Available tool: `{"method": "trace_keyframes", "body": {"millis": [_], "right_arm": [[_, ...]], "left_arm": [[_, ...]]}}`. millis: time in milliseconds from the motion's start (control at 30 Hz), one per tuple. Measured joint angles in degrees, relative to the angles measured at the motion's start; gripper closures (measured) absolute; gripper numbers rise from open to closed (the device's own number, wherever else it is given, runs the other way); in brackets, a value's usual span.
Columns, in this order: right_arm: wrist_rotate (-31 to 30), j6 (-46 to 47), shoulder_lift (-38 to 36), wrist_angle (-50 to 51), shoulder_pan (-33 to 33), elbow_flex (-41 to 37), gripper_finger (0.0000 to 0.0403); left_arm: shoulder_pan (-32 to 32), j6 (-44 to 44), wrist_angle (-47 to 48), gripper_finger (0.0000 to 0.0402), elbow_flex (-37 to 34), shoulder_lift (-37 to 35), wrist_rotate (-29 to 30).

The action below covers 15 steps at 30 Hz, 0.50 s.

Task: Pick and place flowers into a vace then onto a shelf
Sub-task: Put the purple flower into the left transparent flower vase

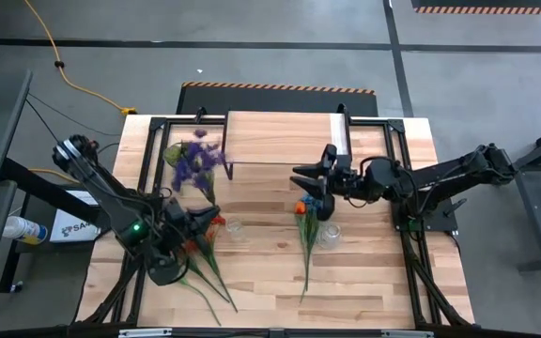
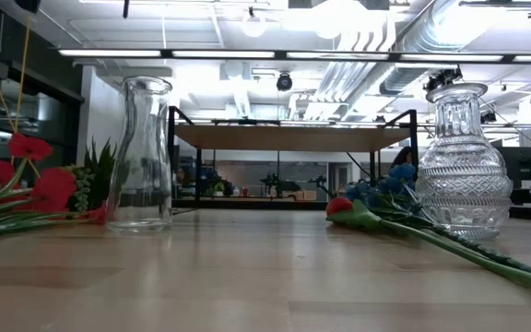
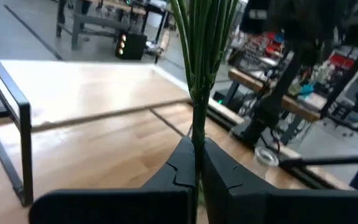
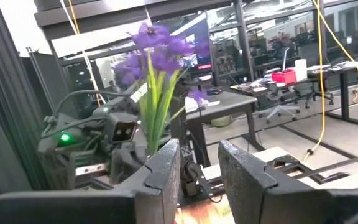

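**Purple flowers held up over the bench**

The purple flowers (image 1: pixel 195 161) are up in the air over the left part of the bench (image 1: pixel 364 282), near the back edge and close to the shelf (image 1: pixel 280 136). The left tool (image 3: pixel 196 167) is clenched tight on their green stems (image 3: pixel 199 74). In the left wrist view the stems go straight up from the tool, so the long way of the bunch is up and down, with the blooms on top.

The clear vase (image 2: pixel 144 152) stands near the middle of the bench. The bumpy glass vase (image 2: pixel 462 166) stands more to the right side. The red flowers (image 2: pixel 30 180) lie flat near the left edge. One long stem with orange and blue blooms (image 1: pixel 304 235) lies by the bumpy vase, pointing from the middle toward the front edge.

The right tool (image 4: pixel 199 165) hangs over the middle of the bench with its fingers apart, holding nothing.

What could go wrong? The vase mouths look narrow. If the stems come down tilted or off to one side, they may miss the mouth or knock the vase over. The thin stems could also slip in the tool.
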<state>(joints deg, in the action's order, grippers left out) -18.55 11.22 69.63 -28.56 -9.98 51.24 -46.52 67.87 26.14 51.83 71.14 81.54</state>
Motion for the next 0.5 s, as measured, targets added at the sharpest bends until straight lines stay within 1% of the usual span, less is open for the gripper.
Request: {"method": "trace_keyframes", "body": {"millis": [167, 300, 500], "right_arm": [[0.2, -1.3, 0.0, 0.0, 0.4, 0.0, 0.0300], [0.2, -2.6, 0.0, 0.0, 0.4, 0.0, 0.0300], [0.9, -2.7, 0.0, 0.0, 0.4, 0.0, 0.0300]], "left_arm": [[0.1, 0.0, -1.2, 0.0362, 0.0, 1.6, 0.3], [0.1, 0.1, -2.5, 0.0362, 0.0, 3.2, 1.8], [3.0, 0.1, -3.7, 0.0362, 0.0, 6.6, 1.1]]}}
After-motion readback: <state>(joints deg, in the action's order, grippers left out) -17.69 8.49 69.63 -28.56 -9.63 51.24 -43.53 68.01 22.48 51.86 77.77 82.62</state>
